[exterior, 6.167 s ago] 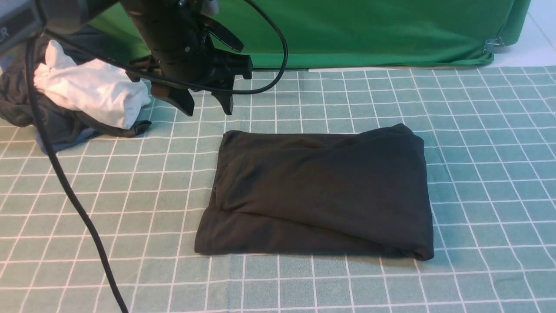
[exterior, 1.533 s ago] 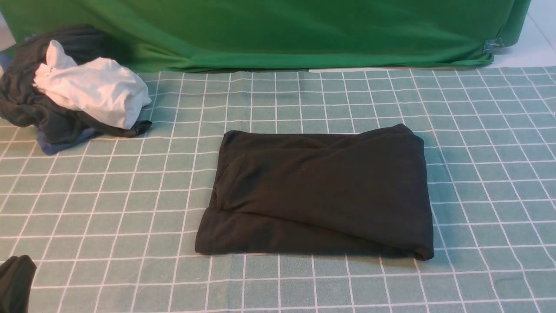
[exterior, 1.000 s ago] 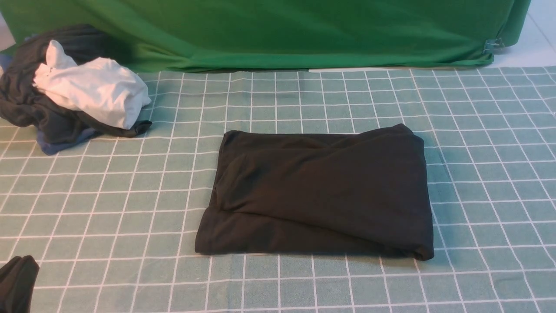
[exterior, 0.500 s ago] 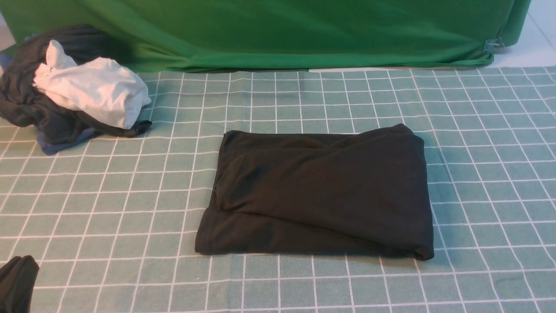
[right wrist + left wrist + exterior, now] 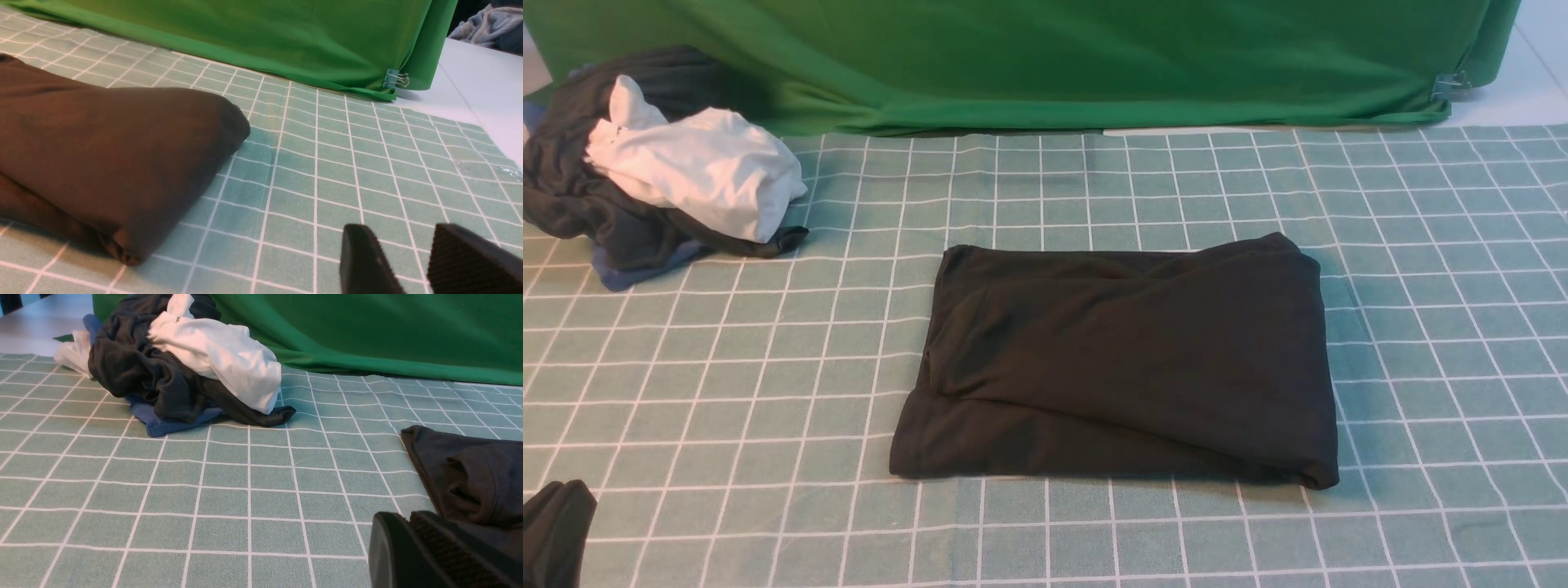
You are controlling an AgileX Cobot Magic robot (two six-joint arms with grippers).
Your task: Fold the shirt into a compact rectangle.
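The black shirt lies folded into a thick rectangle in the middle of the checked tablecloth, its rolled fold at the near right corner. It also shows in the left wrist view and the right wrist view. My left gripper sits at the near left corner, apart from the shirt; its jaws are shut with nothing between them. My right gripper is outside the front view. It hovers over bare cloth to the shirt's right, open and empty.
A heap of white, dark grey and blue clothes lies at the far left. The green backdrop cloth runs along the back, held by a clip. Bare white table shows beyond the tablecloth's right edge.
Several seconds ago my left arm hung over the far left of the table with open jaws; it has since pulled back to the near left corner. Nothing has moved in the last second.
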